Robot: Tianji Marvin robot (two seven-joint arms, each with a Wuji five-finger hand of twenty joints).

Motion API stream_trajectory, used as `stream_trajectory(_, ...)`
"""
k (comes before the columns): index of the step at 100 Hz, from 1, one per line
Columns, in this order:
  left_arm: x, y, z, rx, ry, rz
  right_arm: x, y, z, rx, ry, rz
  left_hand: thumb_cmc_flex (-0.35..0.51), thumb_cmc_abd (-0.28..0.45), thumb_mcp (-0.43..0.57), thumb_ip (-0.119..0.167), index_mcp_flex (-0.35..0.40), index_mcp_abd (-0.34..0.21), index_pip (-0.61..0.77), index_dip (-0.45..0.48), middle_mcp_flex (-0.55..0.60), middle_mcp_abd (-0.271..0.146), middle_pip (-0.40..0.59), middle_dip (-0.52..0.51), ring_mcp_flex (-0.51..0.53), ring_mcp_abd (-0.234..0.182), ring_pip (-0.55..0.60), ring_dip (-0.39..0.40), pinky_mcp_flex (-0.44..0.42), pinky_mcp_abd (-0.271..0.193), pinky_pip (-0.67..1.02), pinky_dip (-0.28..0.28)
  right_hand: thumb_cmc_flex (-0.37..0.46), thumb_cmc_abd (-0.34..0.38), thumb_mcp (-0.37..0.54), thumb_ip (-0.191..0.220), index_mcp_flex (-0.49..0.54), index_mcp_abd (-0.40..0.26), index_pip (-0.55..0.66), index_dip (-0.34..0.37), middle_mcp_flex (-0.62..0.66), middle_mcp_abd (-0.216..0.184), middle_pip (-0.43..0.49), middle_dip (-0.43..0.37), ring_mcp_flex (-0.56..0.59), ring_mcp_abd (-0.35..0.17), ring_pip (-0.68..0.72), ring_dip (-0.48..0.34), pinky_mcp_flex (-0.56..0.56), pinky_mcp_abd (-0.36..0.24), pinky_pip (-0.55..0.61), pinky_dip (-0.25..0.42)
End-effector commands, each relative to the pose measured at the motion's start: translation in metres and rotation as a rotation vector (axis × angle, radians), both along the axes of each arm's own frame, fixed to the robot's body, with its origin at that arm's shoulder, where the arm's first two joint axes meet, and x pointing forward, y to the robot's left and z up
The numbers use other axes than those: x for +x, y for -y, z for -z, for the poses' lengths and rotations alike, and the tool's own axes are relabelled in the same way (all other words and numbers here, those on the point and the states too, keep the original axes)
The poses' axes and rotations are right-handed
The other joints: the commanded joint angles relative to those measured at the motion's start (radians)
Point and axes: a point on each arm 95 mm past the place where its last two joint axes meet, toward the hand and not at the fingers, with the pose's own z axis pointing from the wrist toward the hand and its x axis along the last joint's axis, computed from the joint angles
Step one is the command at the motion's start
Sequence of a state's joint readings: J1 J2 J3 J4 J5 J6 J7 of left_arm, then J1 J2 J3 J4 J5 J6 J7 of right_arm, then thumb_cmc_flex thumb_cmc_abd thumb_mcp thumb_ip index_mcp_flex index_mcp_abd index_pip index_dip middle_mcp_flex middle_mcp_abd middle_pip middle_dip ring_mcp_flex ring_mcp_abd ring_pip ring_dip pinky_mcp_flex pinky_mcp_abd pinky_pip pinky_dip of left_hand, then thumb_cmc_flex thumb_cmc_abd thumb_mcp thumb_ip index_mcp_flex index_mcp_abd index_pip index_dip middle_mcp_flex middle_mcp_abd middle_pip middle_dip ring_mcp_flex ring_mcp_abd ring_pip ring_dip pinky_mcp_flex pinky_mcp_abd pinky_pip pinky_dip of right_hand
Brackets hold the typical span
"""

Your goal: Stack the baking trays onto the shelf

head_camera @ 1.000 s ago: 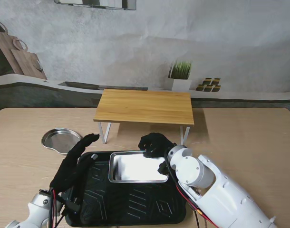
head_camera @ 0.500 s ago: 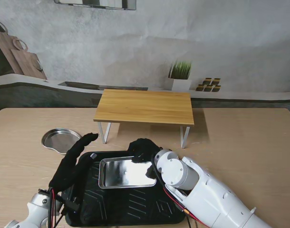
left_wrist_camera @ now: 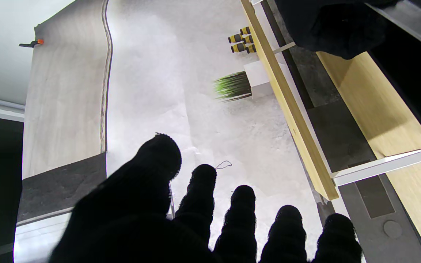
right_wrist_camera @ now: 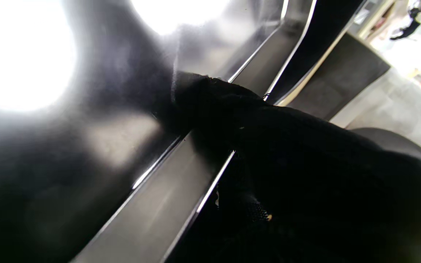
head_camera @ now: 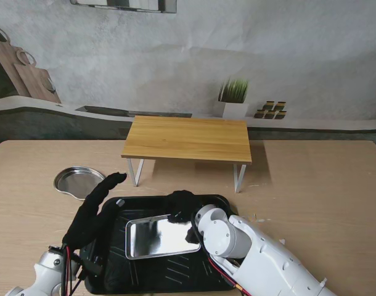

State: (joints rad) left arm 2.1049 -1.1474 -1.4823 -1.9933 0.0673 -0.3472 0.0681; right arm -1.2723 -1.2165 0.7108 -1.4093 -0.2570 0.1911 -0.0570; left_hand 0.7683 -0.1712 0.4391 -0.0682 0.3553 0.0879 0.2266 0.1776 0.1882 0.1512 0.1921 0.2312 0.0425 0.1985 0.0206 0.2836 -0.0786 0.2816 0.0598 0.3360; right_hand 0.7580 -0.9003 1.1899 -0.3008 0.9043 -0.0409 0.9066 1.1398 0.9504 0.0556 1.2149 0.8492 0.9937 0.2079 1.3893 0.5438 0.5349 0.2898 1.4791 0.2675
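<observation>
My right hand (head_camera: 183,206) is gripping the far right edge of a rectangular steel baking tray (head_camera: 160,236); in the right wrist view a gloved finger (right_wrist_camera: 210,98) is hooking over the tray's rim, so the fingers are clamped on it. The tray is sitting tilted over the black plastic tray (head_camera: 169,265) that is lying on the table (head_camera: 311,179) nearest to me; whether it is lifted clear or touching the black one, I cannot tell.

My left hand (head_camera: 92,213) is hovering over the left edge of the black plastic tray, fingers stretched out straight and slightly spread, gripping nothing. The left wrist view is showing all five fingertips (left_wrist_camera: 203,179) apart, pointing toward the backdrop wall.

The wooden shelf (head_camera: 188,137) is standing farther from me on white legs, well apart from the steel tray, top bare. A round steel dish (head_camera: 79,181) is resting on the table to the left, near the shelf's left leg and just beyond my left fingertips. A small potted grass plant (head_camera: 234,98) is standing behind the shelf on the right side, with a few small yellow-and-black items (head_camera: 270,110) beside it.
</observation>
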Motion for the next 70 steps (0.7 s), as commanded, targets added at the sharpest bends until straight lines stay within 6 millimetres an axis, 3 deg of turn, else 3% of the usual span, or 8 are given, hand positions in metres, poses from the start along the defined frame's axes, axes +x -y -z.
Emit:
stream_trajectory(1, -0.002, 0.001, -0.001, -0.004, -0.003, 0.010, -0.007, -0.006, 0.000, -0.005, -0.017, -0.027, 0.009, 0.008, -0.009, -0.008, 0.020, -0.012, 0.007, 0.007, 0.004, 0.005, 0.020, 0.009, -0.023, -0.010, 0.004, 0.017, -0.002, -0.012, -0.012, 0.012, 0.201, 0.167, 0.241, 0.087, 0.125, -0.191, 0.026, -0.123, -0.008, 0.001, -0.037, -0.073, -0.016, 0.017, -0.024, -0.051, -0.024, -0.010, -0.016, -0.007)
stream_trajectory(10, -0.001, 0.001, -0.001, -0.004, 0.003, 0.009, -0.008, -0.003, -0.001, -0.042, -0.016, -0.048, 0.008, 0.009, -0.009, -0.008, 0.019, -0.011, 0.006, 0.007, 0.004, 0.006, 0.020, 0.009, -0.023, -0.011, 0.004, 0.017, -0.002, -0.011, -0.012, 0.012, 0.185, 0.155, 0.219, 0.097, -0.014, -0.192, -0.009, -0.195, -0.099, -0.035, -0.090, -0.132, -0.116, 0.013, -0.131, -0.096, -0.067, -0.035, -0.070, 0.042)
stream_trajectory(19, -0.002, 0.001, -0.001, -0.006, -0.003, 0.011, -0.010, -0.001, -0.002, -0.069, -0.031, -0.069, 0.009, 0.008, -0.008, -0.008, 0.019, -0.012, 0.007, 0.007, 0.003, 0.005, 0.019, 0.009, -0.024, -0.011, 0.004, 0.017, -0.002, -0.012, -0.011, 0.013, 0.162, 0.179, 0.170, 0.118, -0.184, -0.170, -0.014, -0.220, -0.231, -0.059, -0.105, -0.145, -0.244, -0.001, -0.199, -0.075, -0.133, -0.088, -0.115, 0.160)
stream_trajectory(22, -0.002, 0.001, -0.001, -0.006, -0.003, 0.010, -0.010, -0.001, -0.003, -0.077, -0.037, -0.079, 0.010, 0.009, -0.008, -0.008, 0.019, -0.011, 0.006, 0.007, 0.003, 0.004, 0.019, 0.009, -0.023, -0.011, 0.004, 0.017, -0.002, -0.012, -0.012, 0.013, 0.145, 0.182, 0.160, 0.121, -0.251, -0.162, -0.010, -0.231, -0.293, -0.064, -0.095, -0.147, -0.298, -0.012, -0.212, -0.056, -0.158, -0.112, -0.153, 0.261)
stream_trajectory(31, -0.002, 0.001, -0.001, -0.003, 0.003, 0.010, -0.012, 0.001, -0.004, -0.102, -0.041, -0.101, 0.009, 0.009, -0.008, -0.008, 0.019, -0.010, 0.006, 0.007, 0.004, 0.006, 0.019, 0.009, -0.023, -0.010, 0.004, 0.017, -0.002, -0.011, -0.012, 0.013, 0.073, 0.213, 0.144, 0.143, -0.431, -0.132, -0.029, -0.262, -0.449, -0.085, -0.097, -0.151, -0.419, -0.053, -0.246, -0.024, -0.222, -0.161, -0.176, 0.325)
stream_trajectory(35, -0.002, 0.001, -0.001, -0.004, 0.000, 0.009, -0.012, 0.001, -0.005, -0.108, -0.040, -0.105, 0.010, 0.008, -0.008, -0.008, 0.019, -0.012, 0.006, 0.007, 0.003, 0.005, 0.019, 0.009, -0.024, -0.011, 0.004, 0.017, -0.002, -0.011, -0.012, 0.013, 0.035, 0.236, 0.144, 0.164, -0.480, -0.112, -0.037, -0.279, -0.496, -0.089, -0.099, -0.154, -0.453, -0.067, -0.257, -0.015, -0.238, -0.166, -0.182, 0.340)
stream_trajectory(49, -0.002, 0.001, -0.002, -0.003, 0.004, 0.008, -0.015, 0.003, -0.010, -0.136, -0.041, -0.134, 0.010, 0.008, -0.008, -0.008, 0.019, -0.011, 0.007, 0.007, 0.004, 0.005, 0.020, 0.009, -0.023, -0.010, 0.004, 0.017, -0.002, -0.011, -0.011, 0.013, -0.159, 0.367, 0.072, 0.298, -0.612, -0.042, -0.099, -0.376, -0.634, -0.103, -0.142, -0.168, -0.543, -0.124, -0.320, 0.047, -0.264, -0.187, -0.202, 0.375)
stream_trajectory(70, -0.002, 0.001, -0.002, -0.003, 0.002, 0.008, -0.020, 0.005, -0.018, -0.167, -0.010, -0.137, 0.010, 0.009, -0.009, -0.008, 0.020, -0.011, 0.007, 0.007, 0.004, 0.006, 0.019, 0.009, -0.023, -0.011, 0.004, 0.017, -0.002, -0.012, -0.011, 0.013, -0.323, 0.392, -0.085, 0.289, -0.682, 0.006, -0.249, -0.526, -0.739, -0.086, -0.274, -0.291, -0.635, -0.113, -0.482, -0.011, -0.294, -0.189, -0.237, 0.382)
